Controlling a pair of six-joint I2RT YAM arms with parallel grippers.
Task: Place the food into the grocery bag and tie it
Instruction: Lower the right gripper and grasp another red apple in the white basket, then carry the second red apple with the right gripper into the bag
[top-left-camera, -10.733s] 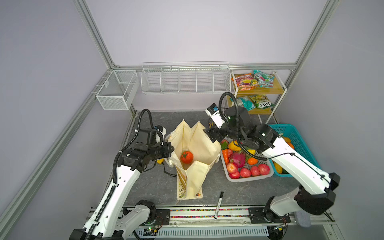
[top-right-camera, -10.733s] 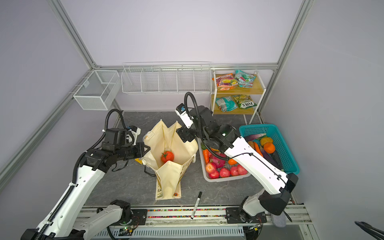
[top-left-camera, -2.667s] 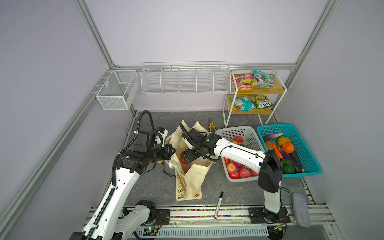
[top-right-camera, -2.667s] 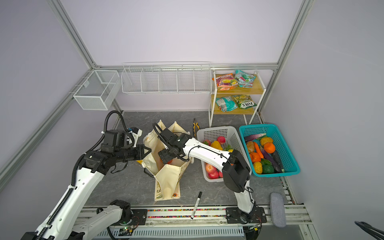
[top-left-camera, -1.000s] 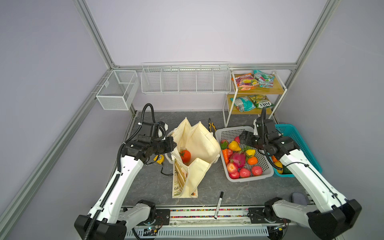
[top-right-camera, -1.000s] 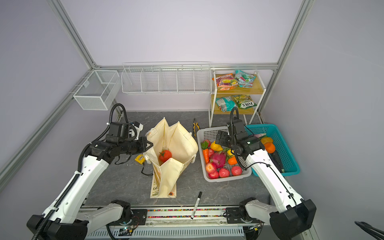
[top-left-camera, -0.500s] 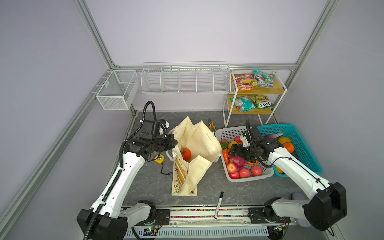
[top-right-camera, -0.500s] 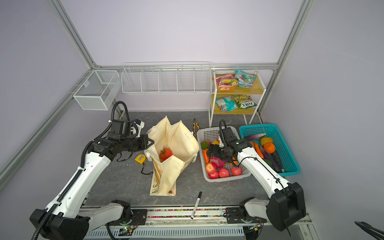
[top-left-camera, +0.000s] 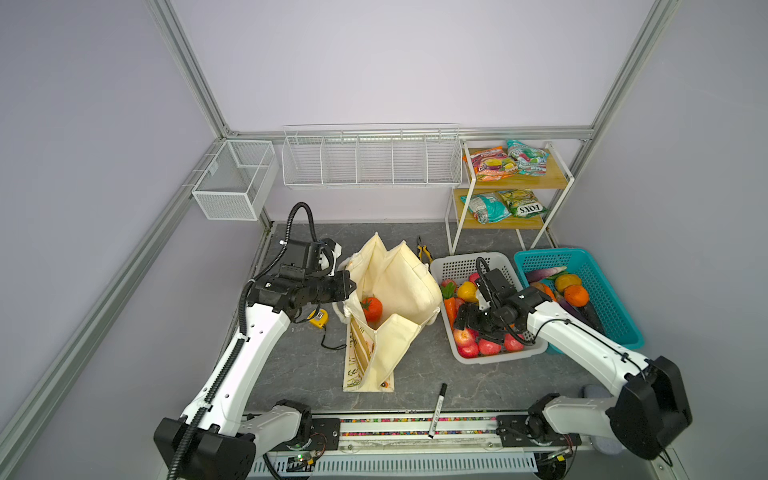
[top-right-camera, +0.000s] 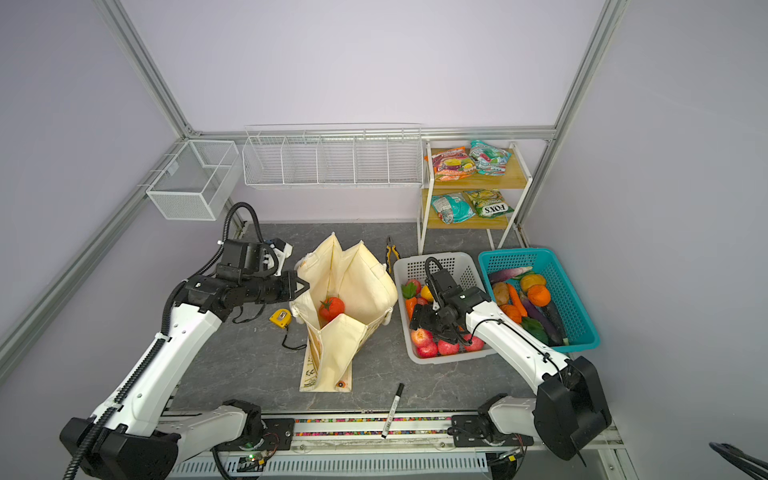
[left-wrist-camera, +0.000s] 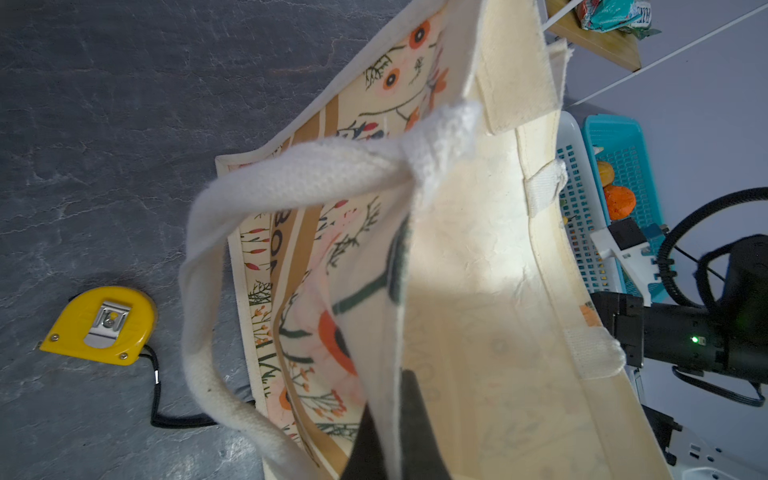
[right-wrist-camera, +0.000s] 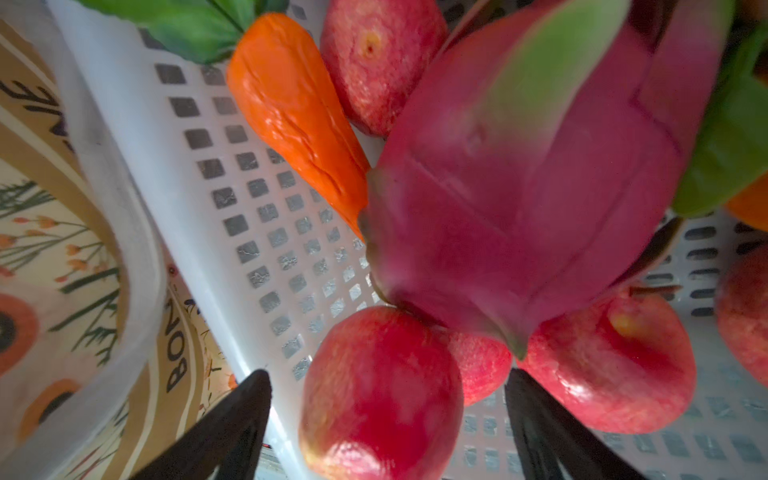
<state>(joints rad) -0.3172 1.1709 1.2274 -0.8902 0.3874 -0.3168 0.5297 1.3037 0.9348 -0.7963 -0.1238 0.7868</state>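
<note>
The cream floral grocery bag stands open mid-table with a red-orange tomato inside. My left gripper is shut on the bag's upper rim, beside its white rope handle. My right gripper is open and low inside the white basket. Its jaws stand wide on either side of a red apple, under a pink dragon fruit. A yellow pear lies in that basket. An orange sits in the teal basket. An orange-purple snack packet is on the shelf.
The teal basket of produce stands right of the white one. A yellow tape measure lies left of the bag and pliers behind it. A marker lies at the front edge. Wire baskets hang on the back wall.
My right gripper has dropped from above the white basket down among the apples, staying open. The left gripper still holds the bag's rim and has barely shifted.
</note>
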